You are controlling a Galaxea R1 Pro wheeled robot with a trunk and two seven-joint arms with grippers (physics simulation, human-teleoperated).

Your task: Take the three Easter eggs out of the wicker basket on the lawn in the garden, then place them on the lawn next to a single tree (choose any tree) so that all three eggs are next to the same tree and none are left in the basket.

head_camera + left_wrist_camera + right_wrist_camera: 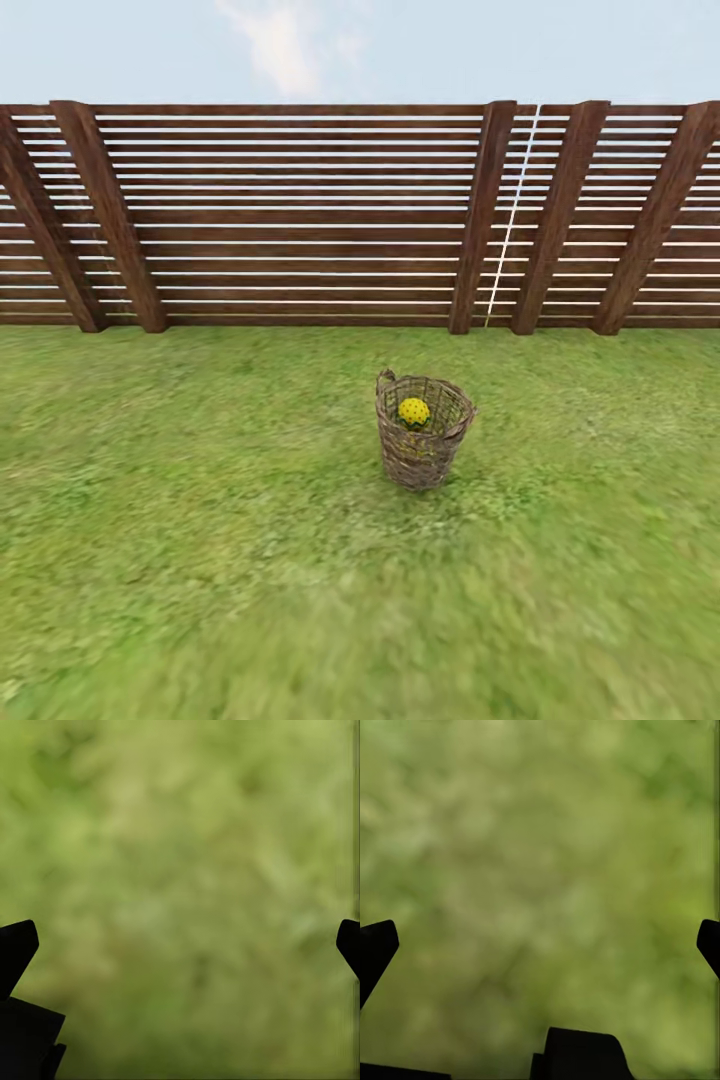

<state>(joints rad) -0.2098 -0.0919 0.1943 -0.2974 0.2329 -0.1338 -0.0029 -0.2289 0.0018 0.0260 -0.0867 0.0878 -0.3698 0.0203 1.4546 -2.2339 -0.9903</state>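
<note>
Woven brown-tan twigs make up the small round wicker basket (423, 432), which stands upright on the mottled green and yellowish lawn (200, 520), a little right of centre in the head view and well short of the fence. One small bright yellow Easter egg (414, 410) with dark dots shows inside it, near the top of the opening; whether more eggs lie beneath it cannot be told. A small loop handle sticks up at the basket's rim on its left side. Behind the grass runs a reddish-brown fence (300, 215) of horizontal wooden slats with leaning posts, and pale blue sky (400, 50) sits above it.

In the left wrist view, the left gripper (184, 945) has its dark fingertips (16, 945) spread wide apart over blurred grass, with nothing between them. In the right wrist view, the right gripper (544, 945) is likewise spread wide and empty above blurred green grass.
</note>
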